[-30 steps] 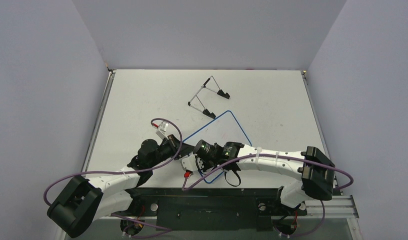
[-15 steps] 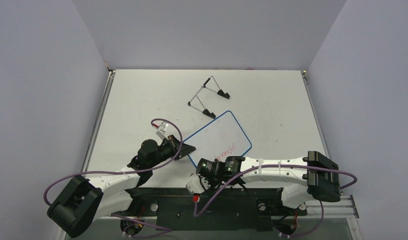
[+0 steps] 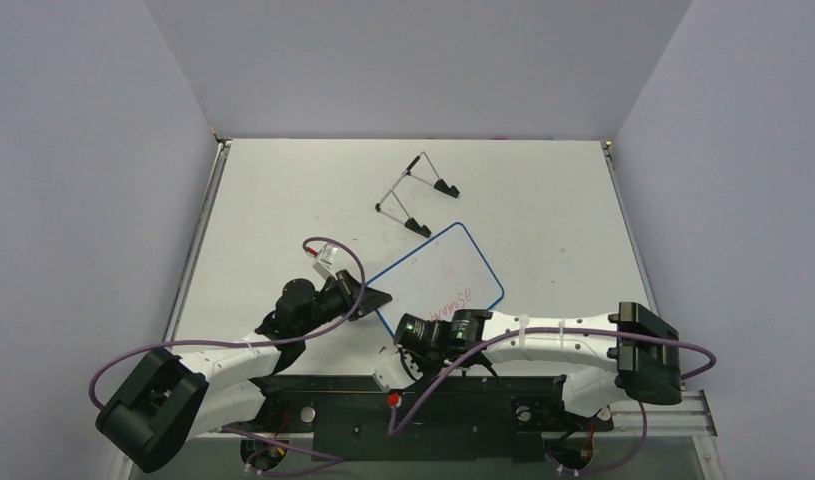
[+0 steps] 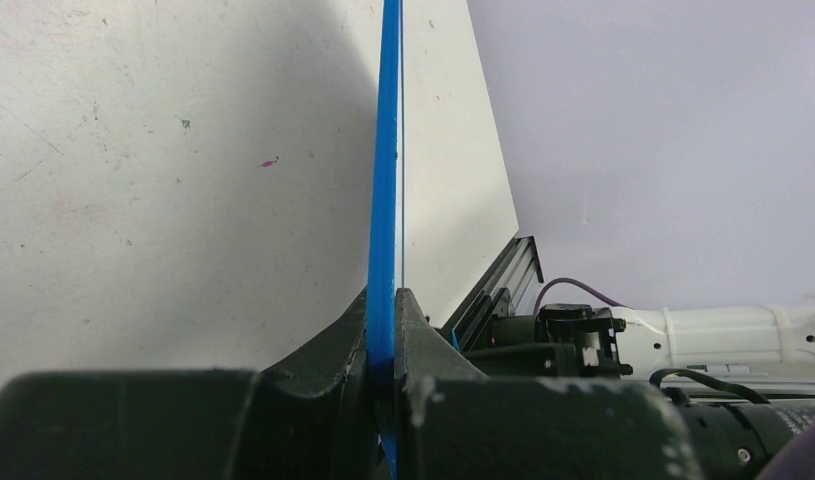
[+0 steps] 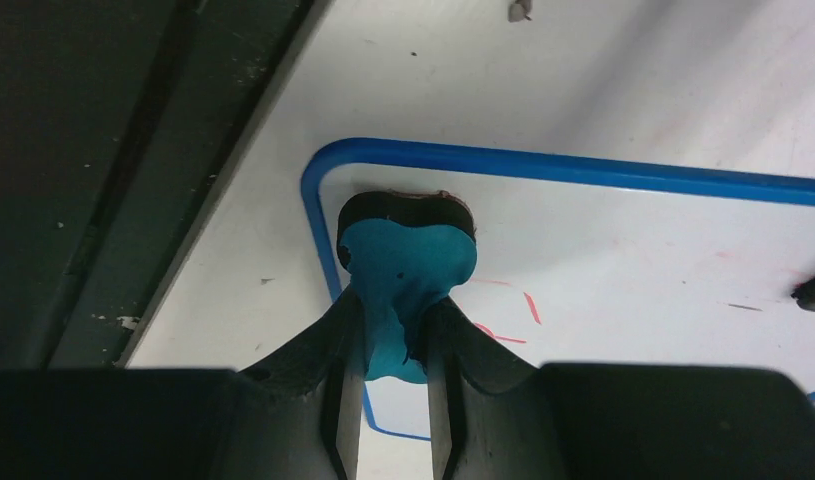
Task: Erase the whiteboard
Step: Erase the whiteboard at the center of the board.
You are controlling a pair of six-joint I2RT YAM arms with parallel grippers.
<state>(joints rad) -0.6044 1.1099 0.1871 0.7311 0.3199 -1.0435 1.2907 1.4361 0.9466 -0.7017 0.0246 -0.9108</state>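
**Left arm.** The left end effector (image 3: 370,298) lies low over the bench (image 3: 283,200), left of centre. Its fingers (image 4: 335,335) are pressed together on the blue rim (image 4: 386,150) of the board (image 3: 438,272), pinching it at the left corner. In the left wrist view the rim runs edge-on, straight up from between the two fingers.

**Right arm.** The right arm reaches in from the right and crosses in front of the board. The right end effector (image 3: 391,360) sits at the board's near corner, close to the near edge of the bench. Its fingers (image 5: 348,340) are clamped on the narrow waist of a blue eraser (image 5: 408,265). The eraser's dark pad (image 5: 403,208) faces the board and sits just inside the rounded corner of the rim. Whether the pad touches the face cannot be told.

**Stand.** A wire stand (image 3: 415,190) with black feet rests on the bench beyond the board, near its far corner and apart from it.

**Board.** The board lies at mid-bench, turned diagonally, between the two end effectors and the stand. Red marks (image 3: 451,300) show on its face near the lower edge, just beside the right arm. In the right wrist view, faint red strokes (image 5: 531,308) lie right of the eraser.
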